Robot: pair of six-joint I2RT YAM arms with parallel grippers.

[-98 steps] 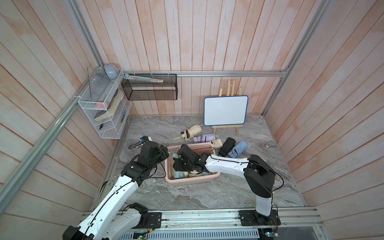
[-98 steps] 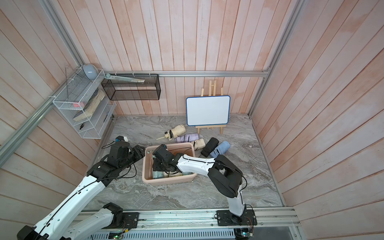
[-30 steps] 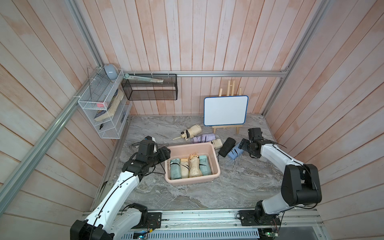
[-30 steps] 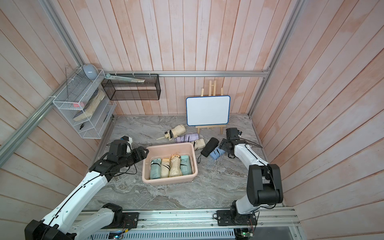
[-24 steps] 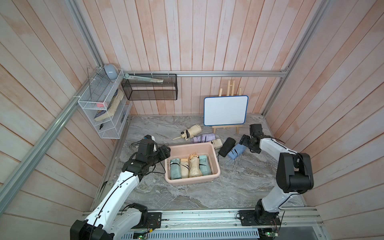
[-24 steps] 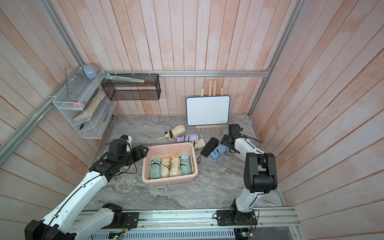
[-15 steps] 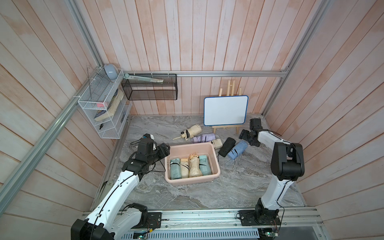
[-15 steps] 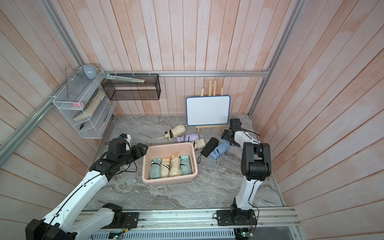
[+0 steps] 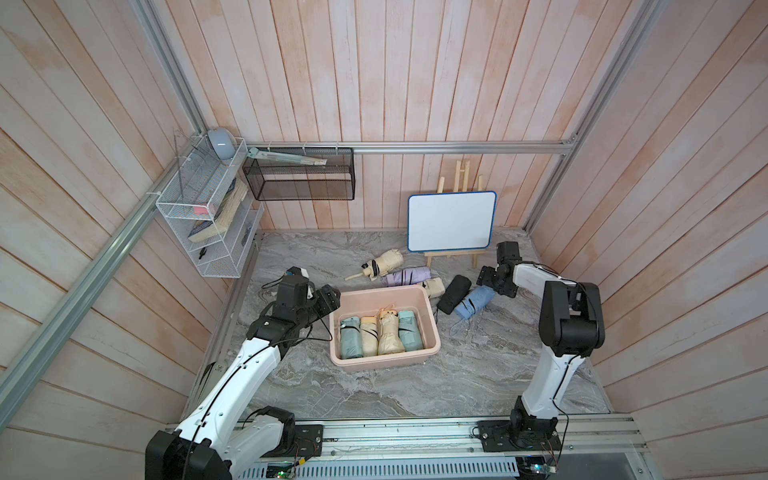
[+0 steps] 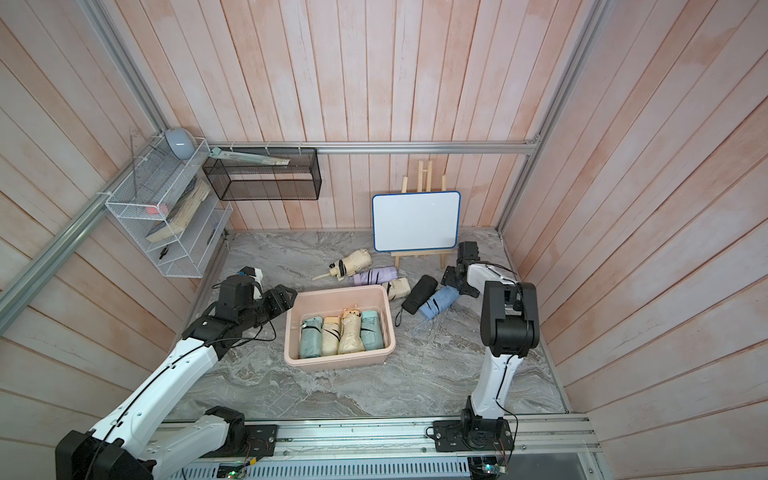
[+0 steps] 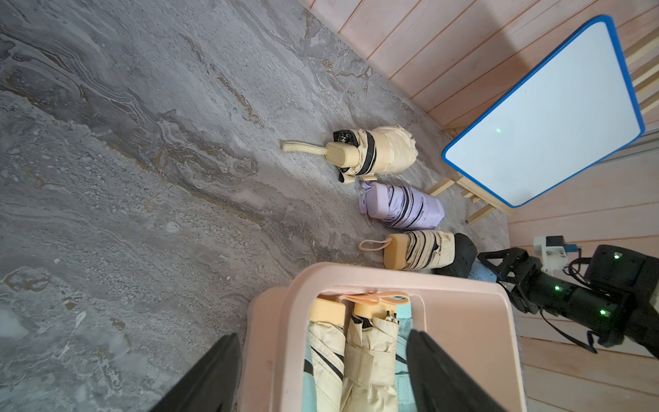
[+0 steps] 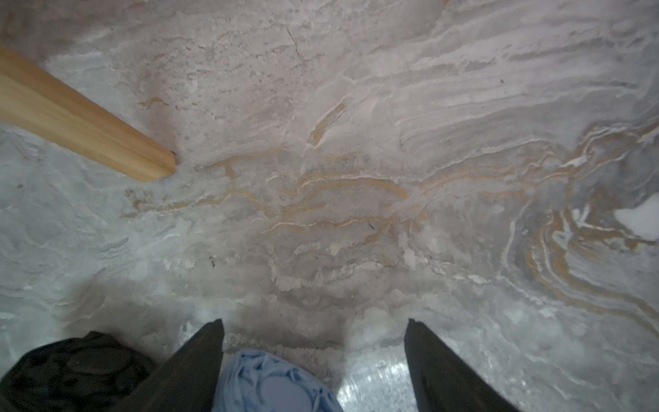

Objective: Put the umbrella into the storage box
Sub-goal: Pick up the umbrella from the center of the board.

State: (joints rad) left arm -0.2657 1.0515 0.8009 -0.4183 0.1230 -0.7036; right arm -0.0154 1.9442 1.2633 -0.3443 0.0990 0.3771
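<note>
The storage box (image 9: 376, 291), a pale pink tub, sits mid-table with several folded umbrellas (image 9: 380, 338) side by side inside; it also shows in the other top view (image 10: 336, 289). A light blue umbrella (image 9: 473, 302) lies on the table right of the box. My right gripper (image 9: 486, 278) is low at its far end, open. In the right wrist view that umbrella's end (image 12: 271, 385) lies between the jaws, close to one finger. My left gripper (image 9: 330, 301) is open astride the box's left rim (image 11: 392, 276), one finger outside the box, the other over its contents.
A black umbrella (image 9: 455, 293) lies against the blue one. A cream umbrella (image 9: 434, 286), a purple one (image 9: 405, 276) and another cream one (image 9: 384, 262) lie behind the box. A whiteboard on an easel (image 9: 452, 222) stands just behind my right gripper. The wire shelf (image 9: 203, 224) and mesh basket (image 9: 299, 178) hang on the walls.
My right arm left the box, swung to the back right and came down at the blue umbrella's far end, its jaws opening wider. My left gripper stayed at the box's left rim.
</note>
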